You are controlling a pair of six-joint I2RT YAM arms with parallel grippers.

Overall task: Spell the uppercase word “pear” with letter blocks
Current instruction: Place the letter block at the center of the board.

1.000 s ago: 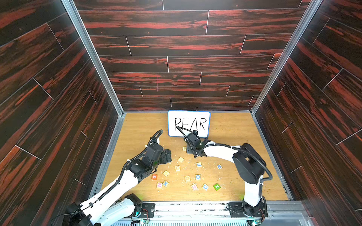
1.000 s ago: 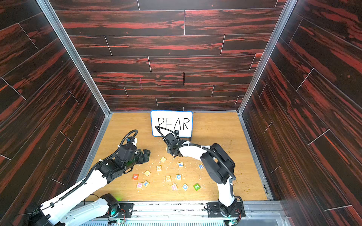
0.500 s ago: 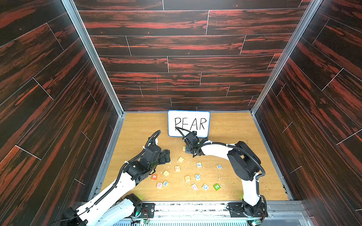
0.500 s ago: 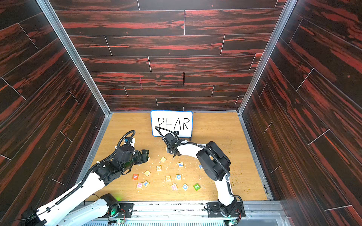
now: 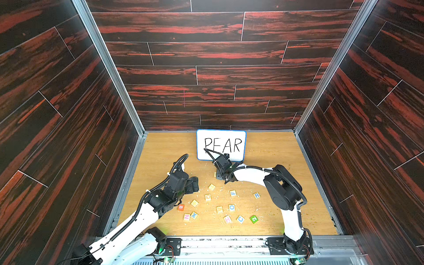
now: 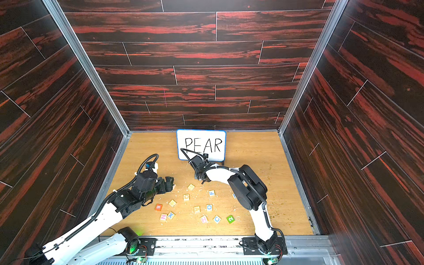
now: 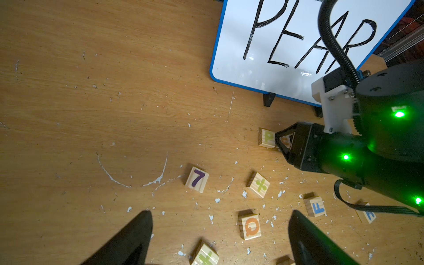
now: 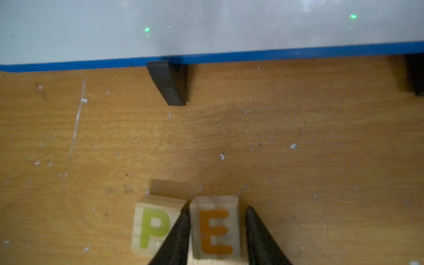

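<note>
- At the left of the table, the left gripper hovers with its fingers spread wide and nothing between them. It is probably waiting clear of the row while the other arm works.
- Just in front of the whiteboard, the P block lies face up, starting the word beneath its written model.
- Just beside it on the right sits the E block. The right gripper straddles it with jaws slightly parted, one finger at the seam with P and the other just clear. I judge E set down and let go.
- Nearer and further right, the A block and R block lie loose among the spare cubes, not yet fetched.
- Against a second ago, the right jaws have opened slightly wider and that arm's elbow has swung left. The left arm has barely shifted.
</note>
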